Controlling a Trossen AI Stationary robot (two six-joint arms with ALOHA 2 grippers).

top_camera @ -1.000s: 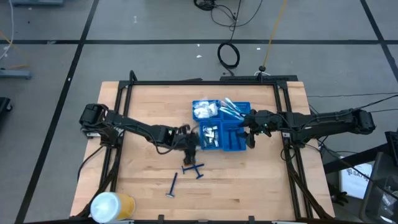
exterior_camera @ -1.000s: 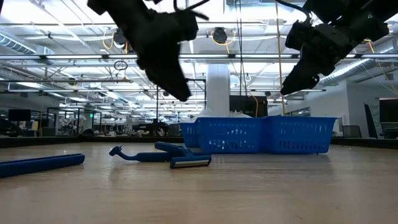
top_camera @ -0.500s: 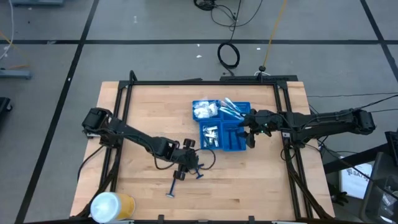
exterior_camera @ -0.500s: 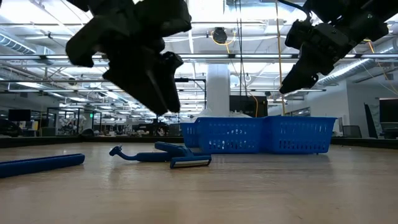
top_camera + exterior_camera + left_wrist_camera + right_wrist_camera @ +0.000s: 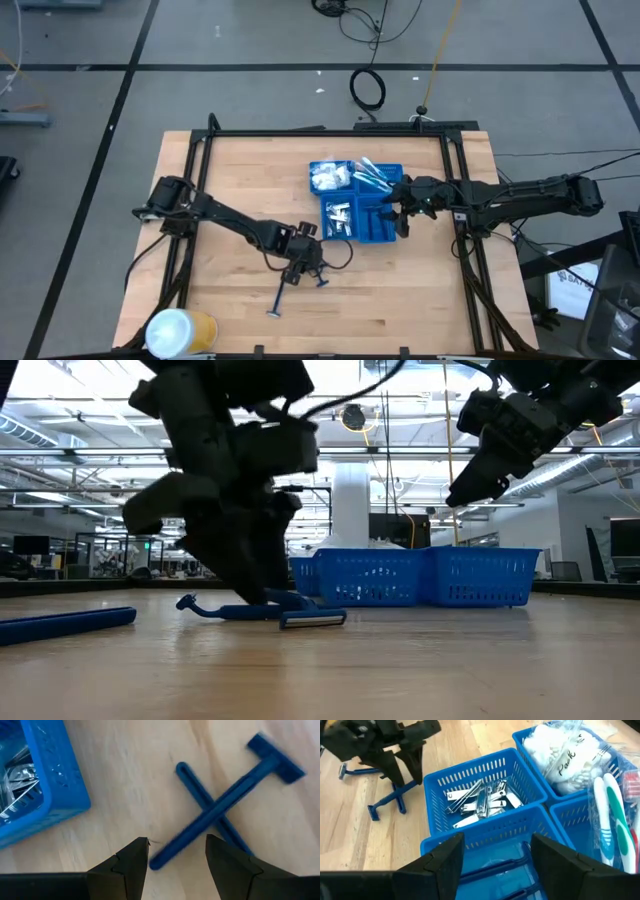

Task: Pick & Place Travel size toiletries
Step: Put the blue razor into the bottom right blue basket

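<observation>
Beneath the open left hand (image 5: 177, 855), crossed razors (image 5: 227, 807) partly hide each other.

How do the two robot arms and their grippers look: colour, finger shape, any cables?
Both arms are dark, almost black, slim and jointed. The left gripper has two matte black fingers with angular, wedge-shaped tips. The right gripper has the same black angular fingers. A thin black cable loops beside the left wrist.

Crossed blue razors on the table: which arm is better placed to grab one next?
Left. The left gripper, open, is right over the crossed razors, one handle end between its fingers. The right gripper, also open, hangs over the blue tray, apart from them.
</observation>
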